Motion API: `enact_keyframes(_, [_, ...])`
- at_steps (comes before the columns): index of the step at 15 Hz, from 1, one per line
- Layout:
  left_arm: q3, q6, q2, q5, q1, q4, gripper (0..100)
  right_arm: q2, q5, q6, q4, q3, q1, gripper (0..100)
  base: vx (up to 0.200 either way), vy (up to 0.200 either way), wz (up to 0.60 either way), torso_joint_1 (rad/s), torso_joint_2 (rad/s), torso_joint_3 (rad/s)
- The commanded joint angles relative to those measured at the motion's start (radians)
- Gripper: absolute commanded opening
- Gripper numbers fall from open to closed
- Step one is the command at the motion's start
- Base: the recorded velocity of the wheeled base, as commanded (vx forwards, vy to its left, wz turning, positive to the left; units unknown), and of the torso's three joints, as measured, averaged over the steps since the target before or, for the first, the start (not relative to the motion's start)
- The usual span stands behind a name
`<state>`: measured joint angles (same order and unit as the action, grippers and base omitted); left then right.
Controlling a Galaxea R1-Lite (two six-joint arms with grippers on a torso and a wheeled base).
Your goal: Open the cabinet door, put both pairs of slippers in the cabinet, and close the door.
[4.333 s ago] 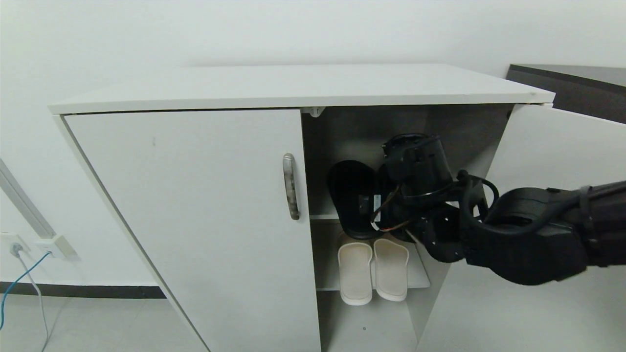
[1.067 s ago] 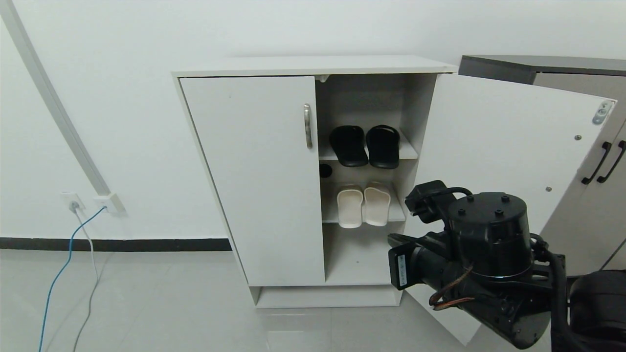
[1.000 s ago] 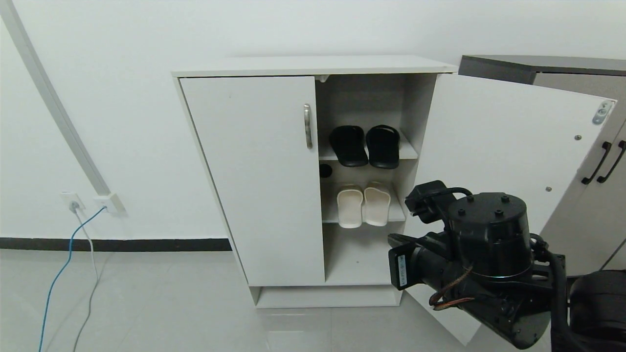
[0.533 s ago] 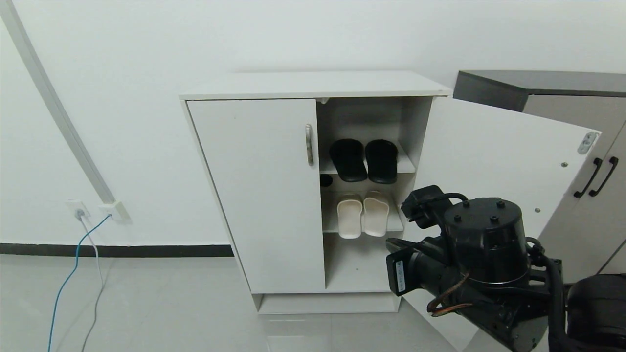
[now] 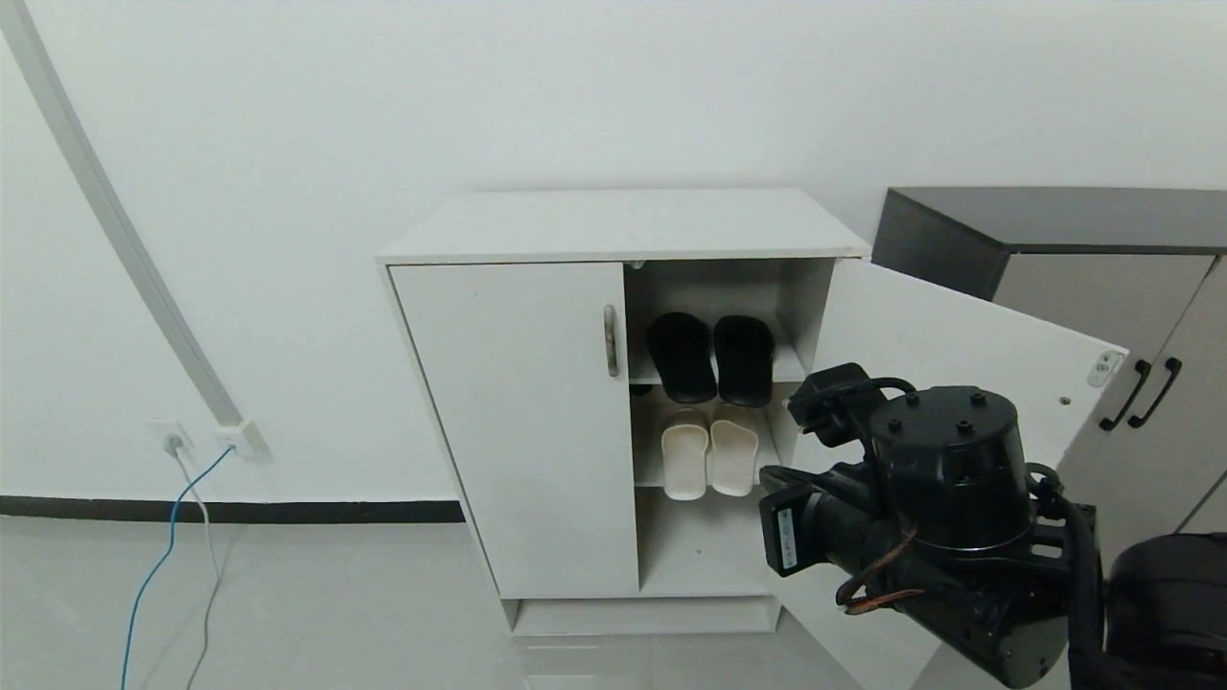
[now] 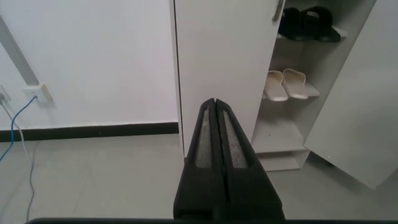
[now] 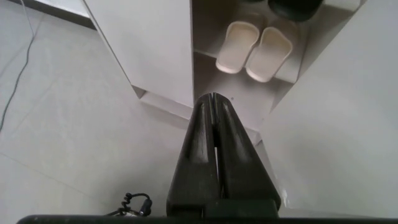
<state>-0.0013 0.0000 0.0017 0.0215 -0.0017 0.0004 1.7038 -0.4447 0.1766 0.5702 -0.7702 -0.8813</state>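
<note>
The white cabinet stands against the wall with its right door swung open and its left door shut. Black slippers lie on the upper shelf, white slippers on the shelf below; both pairs also show as black slippers and white slippers in the left wrist view, and the white slippers in the right wrist view. My right arm hangs in front of the open door, away from the shelves. The right gripper is shut and empty. The left gripper is shut and empty, off the cabinet.
A grey cabinet with black handles stands right behind the open door. Wall sockets with a blue cable are at the left, and a slanted conduit runs up the wall. Grey tiled floor lies in front.
The head view has pulled back and tilted, so the cabinet looks smaller and lower. 4.3 s ago my right arm was inside with the black slippers; it is now withdrawn, and they stay on the shelf.
</note>
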Motion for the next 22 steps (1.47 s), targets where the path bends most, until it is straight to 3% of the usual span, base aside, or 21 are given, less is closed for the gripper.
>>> enact_keyframes(1, [0.0,0.0,0.0,0.0,0.0,0.0,0,0.002,0.0,0.0,0.0,0.0,-0.001,0,0.0,0.0,0.0,0.139,-0.48,-0.32])
enact_keyframes(22, [0.001,0.0,0.0,0.0,0.0,0.0,0,0.002,0.001,0.0,0.003,0.008,0.002,0,0.0,0.0,0.0,0.217,-0.53,-0.315])
